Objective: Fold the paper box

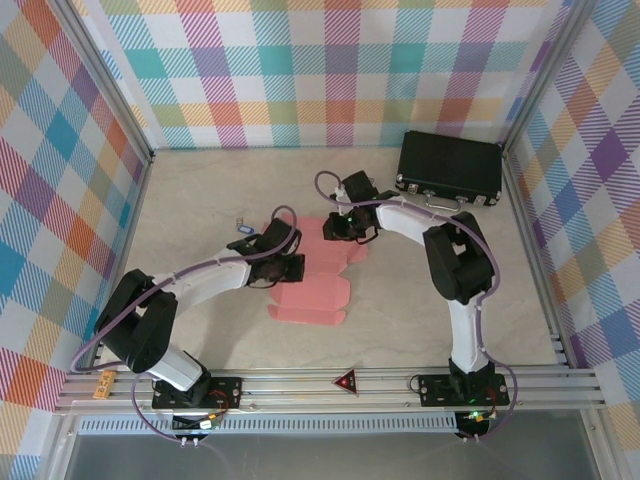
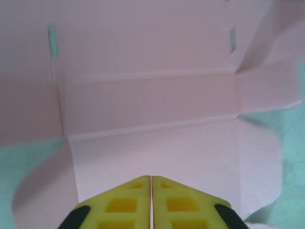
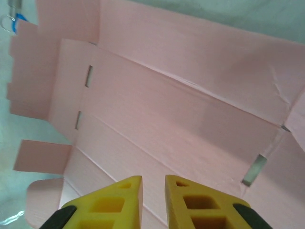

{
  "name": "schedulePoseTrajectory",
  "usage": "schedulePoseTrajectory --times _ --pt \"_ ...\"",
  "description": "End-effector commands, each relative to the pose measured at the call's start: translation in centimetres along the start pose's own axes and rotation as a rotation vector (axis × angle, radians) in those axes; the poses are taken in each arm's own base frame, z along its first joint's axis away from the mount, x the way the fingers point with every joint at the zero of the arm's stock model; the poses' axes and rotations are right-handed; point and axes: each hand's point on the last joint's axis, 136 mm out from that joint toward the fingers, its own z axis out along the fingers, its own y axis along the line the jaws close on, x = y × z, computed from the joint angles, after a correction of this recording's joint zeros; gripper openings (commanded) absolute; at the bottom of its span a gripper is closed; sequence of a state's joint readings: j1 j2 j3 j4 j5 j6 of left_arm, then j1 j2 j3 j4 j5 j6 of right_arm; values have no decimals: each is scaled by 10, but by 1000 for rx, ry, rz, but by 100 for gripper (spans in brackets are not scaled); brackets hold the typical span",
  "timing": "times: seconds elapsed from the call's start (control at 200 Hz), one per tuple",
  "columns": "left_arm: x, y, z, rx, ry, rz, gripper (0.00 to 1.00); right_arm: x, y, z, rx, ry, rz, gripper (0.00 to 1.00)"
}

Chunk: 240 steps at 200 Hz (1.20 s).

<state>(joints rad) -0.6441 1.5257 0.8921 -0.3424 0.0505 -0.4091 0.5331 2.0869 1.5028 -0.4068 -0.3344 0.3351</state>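
The paper box (image 1: 310,300) is a salmon-pink die-cut sheet lying unfolded on the table between the two arms. My left gripper (image 1: 288,265) sits over the sheet's left part. In the left wrist view its yellow jaws (image 2: 151,178) are shut with nothing between them, just above a creased panel of the paper box (image 2: 152,105). My right gripper (image 1: 335,228) is over the sheet's far end. In the right wrist view it (image 3: 153,179) is open by a narrow gap, empty, with the slotted panels of the paper box (image 3: 181,109) below.
A black hard case (image 1: 450,168) with a handle lies at the back right. A small blue-tagged item (image 1: 238,226) rests on the table left of the sheet. Plaid walls enclose three sides, and a metal rail with a red triangle (image 1: 346,380) runs along the near edge.
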Motion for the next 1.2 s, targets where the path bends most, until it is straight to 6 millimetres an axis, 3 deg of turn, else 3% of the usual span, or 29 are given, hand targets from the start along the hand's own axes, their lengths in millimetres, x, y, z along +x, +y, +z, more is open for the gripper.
schedulePoseTrajectory --times 0.0,0.255,0.375,0.53,0.71,0.865,0.99,1.195 --pt "22 -1 3 55 28 -56 4 9 3 7 -26 81 -7 20" --pt "40 15 26 -12 88 -73 2 31 -23 21 58 133 49 21" --pt "50 41 29 -150 124 -69 0 45 -38 17 127 130 78 21" --pt "51 57 33 -247 139 -44 0 64 -52 6 197 135 111 21" --pt "44 66 37 -312 119 -36 0 86 -57 -8 235 134 139 21" --pt "35 64 43 -322 107 -14 1 102 -47 -18 205 129 108 22" --pt "32 60 46 -306 115 4 1 94 -36 -36 188 77 39 25" --pt "34 55 44 -275 125 30 2 50 -31 -73 259 -33 -86 34"
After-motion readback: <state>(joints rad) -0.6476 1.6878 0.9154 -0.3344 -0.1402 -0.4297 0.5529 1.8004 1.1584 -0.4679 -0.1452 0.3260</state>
